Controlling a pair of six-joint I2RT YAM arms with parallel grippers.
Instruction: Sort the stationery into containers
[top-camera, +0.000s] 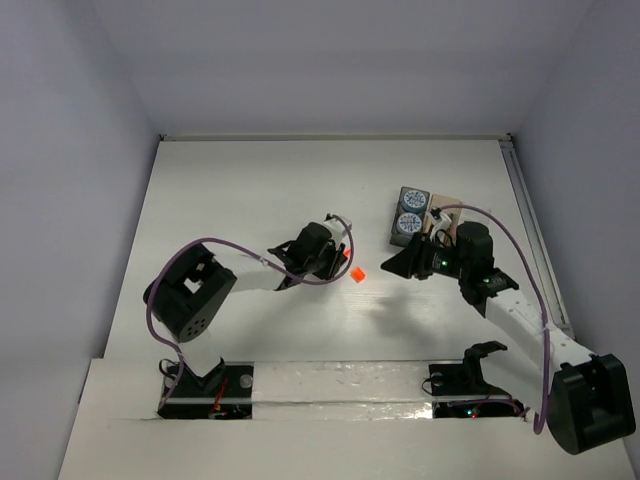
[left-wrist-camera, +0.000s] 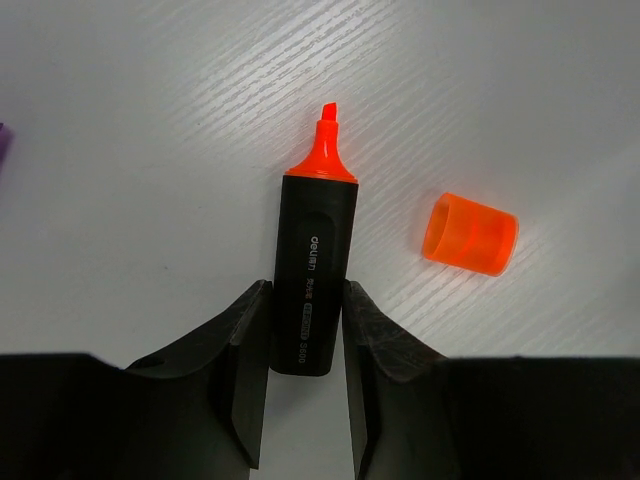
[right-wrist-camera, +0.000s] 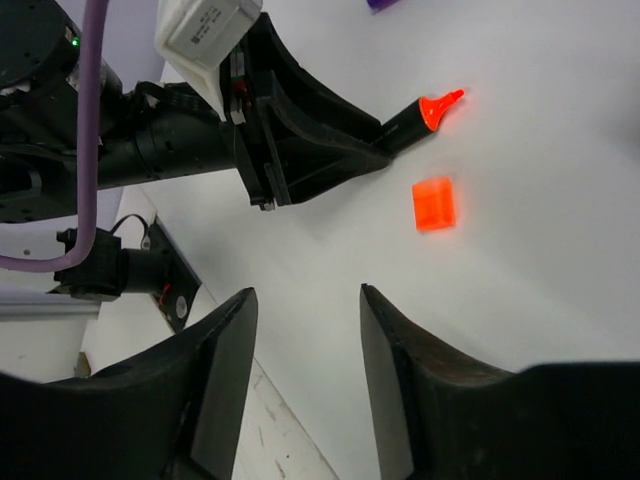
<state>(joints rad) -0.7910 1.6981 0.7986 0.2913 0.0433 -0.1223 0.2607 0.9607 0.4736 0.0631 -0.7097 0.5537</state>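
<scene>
A black highlighter (left-wrist-camera: 310, 280) with a bare orange tip lies on the white table, and my left gripper (left-wrist-camera: 306, 292) is shut on its rear end. Its loose orange cap (left-wrist-camera: 470, 233) lies just to the right, apart from it. The right wrist view shows the same highlighter (right-wrist-camera: 425, 113) and cap (right-wrist-camera: 434, 203) ahead of my right gripper (right-wrist-camera: 306, 292), which is open with nothing between its fingers. From above, the left gripper (top-camera: 335, 262) and right gripper (top-camera: 396, 268) face each other across the cap (top-camera: 357, 273). A dark grey holder (top-camera: 410, 215) carries two round blue-and-white pieces.
A box with a tan insert (top-camera: 447, 208) stands just to the right of the grey holder, partly hidden by the right arm. A bit of something purple (left-wrist-camera: 3, 145) shows at the left edge of the left wrist view. White walls close in the table on three sides.
</scene>
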